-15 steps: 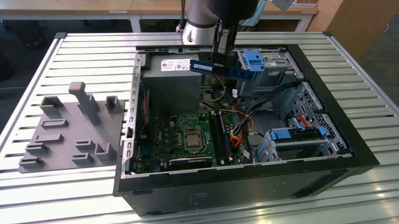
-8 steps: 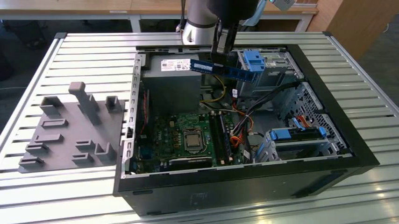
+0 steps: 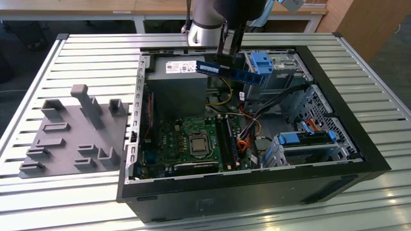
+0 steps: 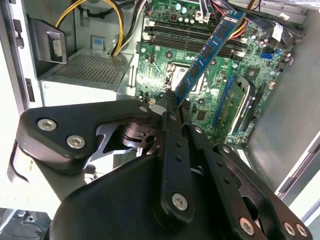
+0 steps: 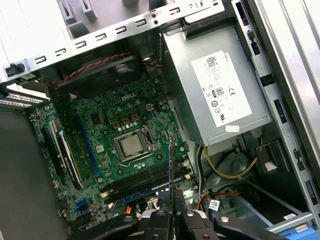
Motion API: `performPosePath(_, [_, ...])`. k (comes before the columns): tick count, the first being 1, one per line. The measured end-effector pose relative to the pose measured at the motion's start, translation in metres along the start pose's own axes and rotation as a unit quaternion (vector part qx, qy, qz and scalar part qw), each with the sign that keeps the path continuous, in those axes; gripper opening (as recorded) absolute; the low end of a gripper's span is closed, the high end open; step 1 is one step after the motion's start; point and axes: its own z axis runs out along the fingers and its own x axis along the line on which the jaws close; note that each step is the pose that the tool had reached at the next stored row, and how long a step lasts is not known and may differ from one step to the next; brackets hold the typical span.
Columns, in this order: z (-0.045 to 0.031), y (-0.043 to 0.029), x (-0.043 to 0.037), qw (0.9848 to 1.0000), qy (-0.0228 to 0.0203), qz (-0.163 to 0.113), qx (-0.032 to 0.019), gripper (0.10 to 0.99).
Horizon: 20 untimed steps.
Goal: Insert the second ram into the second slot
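Observation:
My gripper [image 3: 224, 58] is shut on the second ram [image 3: 231, 72], a thin dark-blue stick with black chips. It hangs level above the open computer case, over the gap between the power supply and the drive bays. In the second wrist view the ram [image 4: 207, 52] sticks out from the gripper [image 4: 172, 100] towards the green motherboard [image 4: 220, 100]. In the first wrist view the ram [image 5: 171, 165] appears edge-on above the gripper [image 5: 172, 217], crossing the row of long black memory slots [image 5: 145, 179]. The slots [image 3: 226, 139] lie well below the ram, beside the processor socket [image 3: 198, 143].
The black case [image 3: 257, 187] lies open on a slatted metal table [image 3: 96, 48]. A grey power supply [image 3: 176, 72] fills the back corner. Blue drive brackets [image 3: 260, 60] and loose cables [image 3: 247, 130] sit on the exterior view's right. A grey fixture plate [image 3: 70, 134] lies on the exterior view's left.

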Motion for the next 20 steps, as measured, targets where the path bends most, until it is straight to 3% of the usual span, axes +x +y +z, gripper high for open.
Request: performPosePath(20, [0.0003, 0.0000, 0.0000, 0.9994, -0.0013, 0.034, 0.0005, 0.137])
